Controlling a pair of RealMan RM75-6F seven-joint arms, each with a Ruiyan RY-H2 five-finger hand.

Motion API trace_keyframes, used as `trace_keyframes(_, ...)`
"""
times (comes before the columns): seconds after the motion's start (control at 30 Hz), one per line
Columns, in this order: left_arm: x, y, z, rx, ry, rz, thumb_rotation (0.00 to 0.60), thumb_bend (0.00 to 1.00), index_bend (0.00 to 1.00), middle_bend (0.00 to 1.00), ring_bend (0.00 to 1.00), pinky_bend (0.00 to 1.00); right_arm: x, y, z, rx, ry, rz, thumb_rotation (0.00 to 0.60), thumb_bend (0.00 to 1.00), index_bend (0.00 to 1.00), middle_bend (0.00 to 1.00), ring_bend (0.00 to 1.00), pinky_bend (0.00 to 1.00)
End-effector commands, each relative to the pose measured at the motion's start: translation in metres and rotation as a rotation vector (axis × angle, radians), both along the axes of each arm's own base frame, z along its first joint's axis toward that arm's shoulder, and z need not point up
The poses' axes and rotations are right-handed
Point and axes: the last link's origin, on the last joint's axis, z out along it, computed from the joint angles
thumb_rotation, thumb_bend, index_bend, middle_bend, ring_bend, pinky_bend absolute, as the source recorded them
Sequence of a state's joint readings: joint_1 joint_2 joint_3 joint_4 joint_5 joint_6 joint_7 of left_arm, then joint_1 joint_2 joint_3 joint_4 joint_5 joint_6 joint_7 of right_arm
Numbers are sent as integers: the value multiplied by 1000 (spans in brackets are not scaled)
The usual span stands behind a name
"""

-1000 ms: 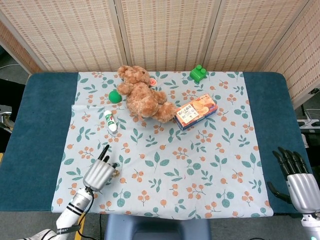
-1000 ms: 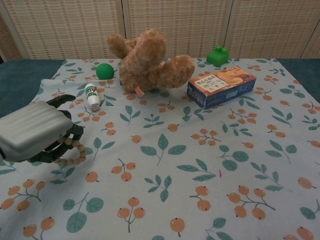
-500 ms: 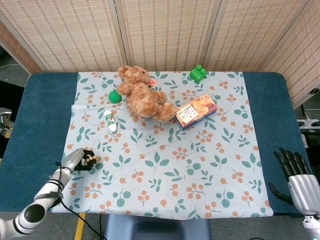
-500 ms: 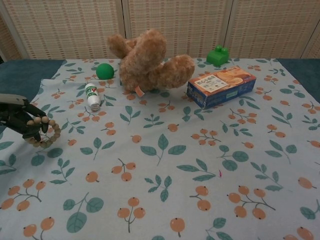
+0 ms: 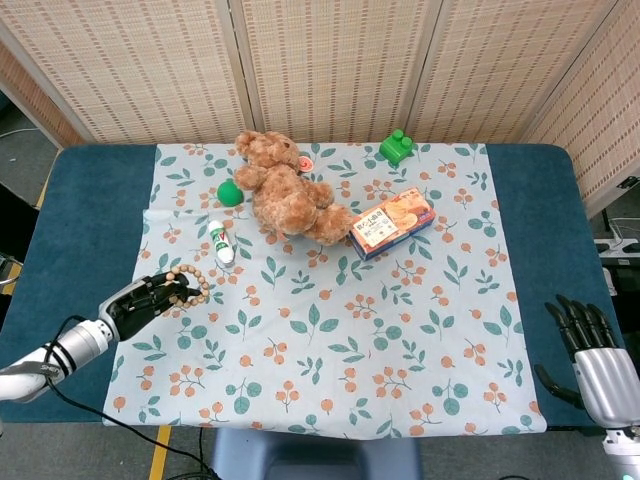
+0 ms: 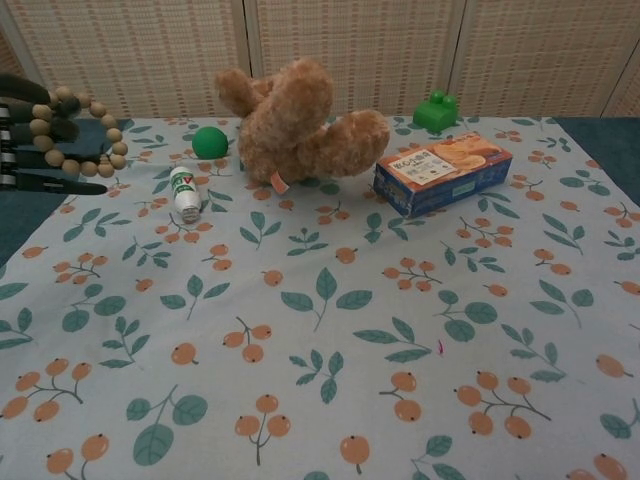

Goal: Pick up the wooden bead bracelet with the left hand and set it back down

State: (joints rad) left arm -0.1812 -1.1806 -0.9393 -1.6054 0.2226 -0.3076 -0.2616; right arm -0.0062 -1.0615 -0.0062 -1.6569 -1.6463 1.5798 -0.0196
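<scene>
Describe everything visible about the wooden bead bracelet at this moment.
The wooden bead bracelet is a loop of round, light tan beads that look like plain wood. The left hand holds it, dark fingers passing through the loop. In the chest view it appears lifted off the floral tablecloth, hanging near the table's left edge. The head view places it left of the small white bottle, not touching it.

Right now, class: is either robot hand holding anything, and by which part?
The left hand holds the wooden bead bracelet, its dark fingers hooked through the loop so beads drape over them. The right hand holds nothing, fingers apart.
</scene>
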Motion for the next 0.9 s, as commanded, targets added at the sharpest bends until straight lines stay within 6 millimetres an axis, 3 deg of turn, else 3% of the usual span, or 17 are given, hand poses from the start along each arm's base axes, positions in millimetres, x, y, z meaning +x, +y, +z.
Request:
trace_keyframes(0.03,-14,-1,-5,50,33,5,537,532,443,548,255,0,0,0,0,1,-1,0,552,238,0,0,0,0)
trace_keyframes(0.13,-21,-5,-16,75,111,-11,545,532,442,548,250,0,0,0,0,3,-2,2,552,238,0,0,0,0)
trace_keyframes(0.2,-23,-11,-26,89,181,-43,506,521,439,545,241,0,2,0,0,7,-9,15,552,238,0,0,0,0)
trace_keyframes(0.27,-24,-17,-35,92,206,-60,438,480,428,536,227,0,2,1,0,9,-13,25,551,238,0,0,0,0)
trace_keyframes(0.37,-22,-24,-47,77,193,-64,277,440,428,527,217,0,3,3,-1,8,-8,29,552,238,0,0,0,0)
trace_keyframes(0.57,-24,-25,-62,33,161,-40,185,424,467,545,217,0,2,2,-2,9,-2,18,551,238,0,0,0,0)
trace_keyframes(0.73,-25,-26,-69,-2,179,-43,194,420,531,562,223,0,2,1,-1,7,-2,15,551,238,0,0,0,0)
trace_keyframes(0.9,-22,-27,-69,-10,178,-35,303,484,605,578,233,0,2,1,-1,6,-1,14,551,238,0,0,0,0)
